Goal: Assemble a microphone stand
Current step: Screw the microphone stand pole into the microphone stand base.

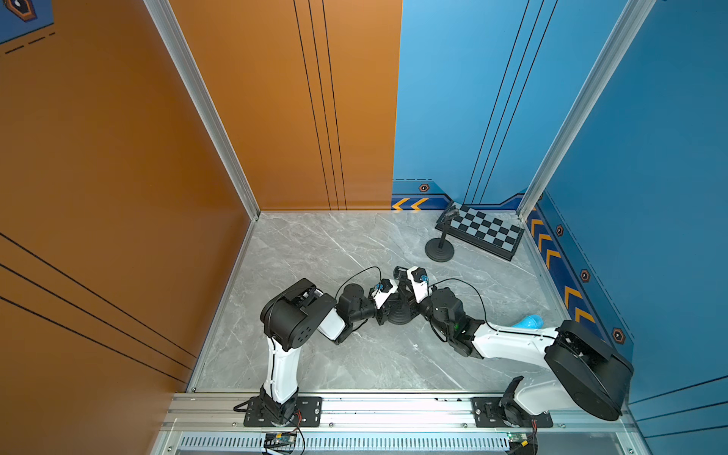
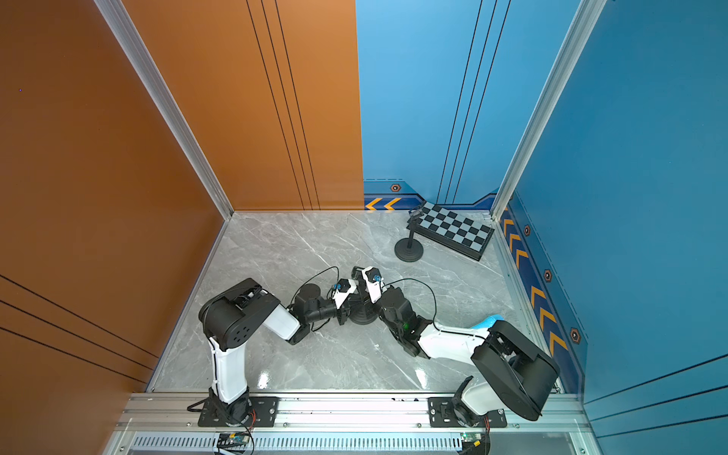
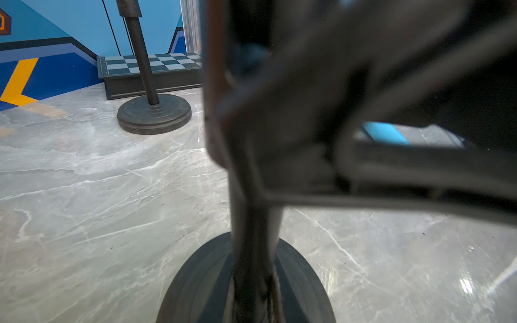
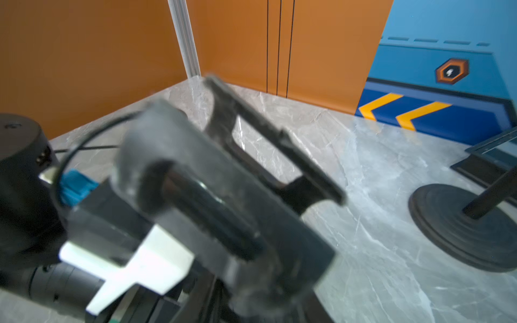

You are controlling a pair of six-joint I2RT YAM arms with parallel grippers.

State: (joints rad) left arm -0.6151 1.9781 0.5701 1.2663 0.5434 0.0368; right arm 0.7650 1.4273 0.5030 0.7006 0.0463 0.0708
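Observation:
A black round base (image 1: 398, 316) (image 2: 362, 315) stands mid-table with a thin black pole (image 3: 251, 251) rising from it. My left gripper (image 1: 381, 313) comes in from the left and is shut on that pole just above the base (image 3: 190, 288). A black microphone clip (image 1: 400, 272) (image 4: 223, 181) sits at the pole's top, blurred in both wrist views. My right gripper (image 1: 405, 295) reaches in from the right, up at the clip. The clip hides its jaws, so I cannot tell whether they hold it.
A second black stand (image 1: 440, 250) (image 4: 461, 229) stands upright at the back right, in front of a folded chessboard (image 1: 484, 230). A light blue object (image 1: 530, 322) lies behind my right forearm near the right wall. Walls enclose three sides.

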